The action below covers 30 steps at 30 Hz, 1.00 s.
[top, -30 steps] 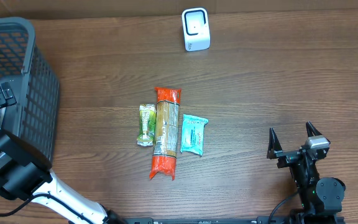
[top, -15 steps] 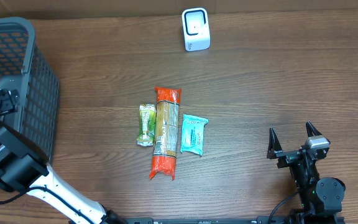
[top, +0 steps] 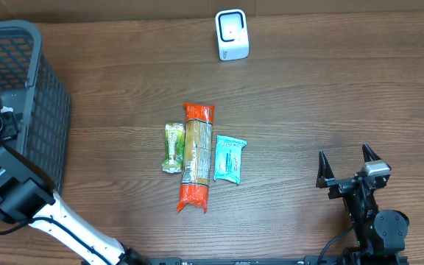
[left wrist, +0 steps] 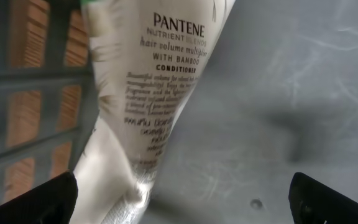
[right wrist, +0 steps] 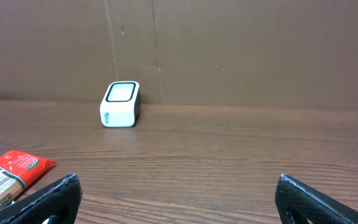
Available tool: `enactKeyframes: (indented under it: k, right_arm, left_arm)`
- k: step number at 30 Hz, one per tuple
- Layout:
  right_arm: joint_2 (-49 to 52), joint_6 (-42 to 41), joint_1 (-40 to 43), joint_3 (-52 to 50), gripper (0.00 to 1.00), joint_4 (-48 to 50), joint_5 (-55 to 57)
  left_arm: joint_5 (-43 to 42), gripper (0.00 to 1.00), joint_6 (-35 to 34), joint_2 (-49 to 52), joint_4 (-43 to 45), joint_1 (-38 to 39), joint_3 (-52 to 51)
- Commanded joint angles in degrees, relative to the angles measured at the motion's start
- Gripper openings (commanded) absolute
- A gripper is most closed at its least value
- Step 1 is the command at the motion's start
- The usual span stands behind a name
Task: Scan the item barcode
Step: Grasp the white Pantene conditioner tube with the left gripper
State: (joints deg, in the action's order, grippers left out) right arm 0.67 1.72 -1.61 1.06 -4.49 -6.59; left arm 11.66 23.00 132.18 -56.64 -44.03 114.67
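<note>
Only the left wrist camera sees the Pantene tube (left wrist: 160, 93).

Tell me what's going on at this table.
The left gripper is down in the grey basket, open over a Pantene conditioner tube that it has not gripped. The right gripper sits open near the front of the table, holding nothing. A green packet, an orange packet and a teal packet lie side by side mid-table. Nothing is at the white scanner yet.
</note>
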Motion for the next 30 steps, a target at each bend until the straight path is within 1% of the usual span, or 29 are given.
enactKeyframes:
  k: [1, 10, 13, 16, 18, 19, 20, 21, 22, 23, 24, 25, 30]
  right_arm:
    - [-0.5, 0.0, -0.31, -0.61, 1.0, 0.28, 0.55]
    - [-0.5, 0.0, -0.31, -0.61, 1.0, 0.28, 0.55]
    - [-0.5, 0.0, -0.31, -0.61, 1.0, 0.28, 0.57]
    - [-0.5, 0.0, -0.31, -0.61, 1.0, 0.28, 0.57]
    - [-0.5, 0.0, -0.31, -0.61, 1.0, 0.28, 0.57]
    - [-0.5, 0.0, -0.31, -0.61, 1.0, 0.28, 0.55]
    - [-0.5, 0.0, -0.31, -0.61, 1.0, 0.28, 0.57]
    - [-0.5, 0.0, -0.31, -0.61, 1.0, 0.28, 0.55]
    - [-0.5, 0.0, -0.31, -0.61, 1.0, 0.28, 0.57]
    - [-0.5, 0.0, -0.31, -0.61, 1.0, 0.28, 0.57]
    - [-0.5, 0.0, -0.31, -0.61, 1.0, 0.28, 0.57]
    - [-0.5, 0.0, -0.31, -0.61, 1.0, 0.28, 0.57]
    - [-0.5, 0.0, -0.31, -0.61, 1.0, 0.28, 0.55]
  left_arm:
    - [1.05, 1.0, 1.49, 1.22, 1.01, -0.63, -0.22]
    - [0.94, 0.99, 1.66, 1.62, 2.67, -1.05, -0.37]
    - [1.01, 0.98, 1.75, 1.62, 2.73, -1.09, -2.03]
    - [1.07, 0.95, 2.73, 1.62, 3.41, -1.31, -5.53]
    - [1.14, 0.94, 2.73, 1.62, 3.54, -1.33, -6.86]
    - [1.2, 0.92, 2.71, 1.62, 3.52, -1.33, -7.15]
    - [1.22, 0.87, 2.71, 1.62, 3.41, -1.33, -7.23]
    - [1.55, 0.71, 2.71, 1.62, 3.41, -1.29, -7.21]
    - [2.19, 0.53, 2.69, 1.62, 3.41, -1.18, -7.19]
    - [2.75, 0.28, 2.69, 1.62, 3.3, -1.07, -7.19]
    - [3.19, 0.07, 2.54, 1.62, 3.26, -0.96, -7.19]
    - [3.61, 0.04, 1.95, 1.62, 3.15, -0.87, -7.19]
    - [3.61, 0.04, -1.51, 1.53, 1.92, -0.42, -7.19]
